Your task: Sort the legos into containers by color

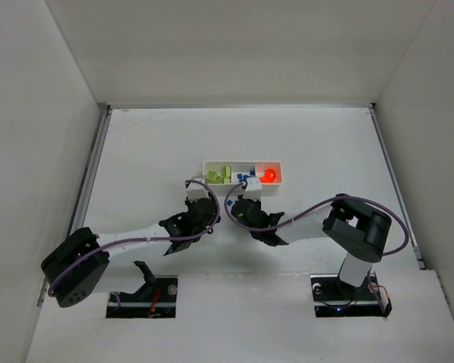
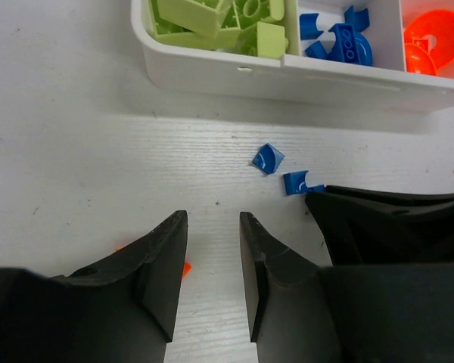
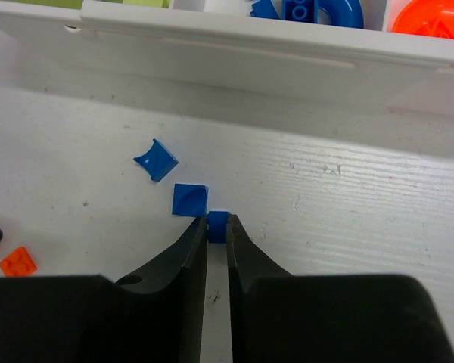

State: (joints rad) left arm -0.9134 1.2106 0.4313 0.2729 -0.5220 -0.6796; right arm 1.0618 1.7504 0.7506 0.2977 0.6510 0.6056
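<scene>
At 6 o'clock of the white tray (image 3: 234,57), on the worktop (image 3: 348,197), the right end effector (image 3: 216,229) pinches a blue brick (image 3: 218,222) between its nearly closed tips. Two loose blue bricks (image 3: 189,200) lie just off at 10 o'clock, and an orange brick (image 3: 17,262) lies farther out at 9 o'clock. Beside it at 9 o'clock the left end effector (image 2: 213,221) has its fingers spread over bare worktop, while green bricks (image 2: 212,23) fill the tray's 9 o'clock compartment, blue pieces (image 2: 340,41) the middle one and orange pieces (image 2: 431,41) the 3 o'clock one.
</scene>
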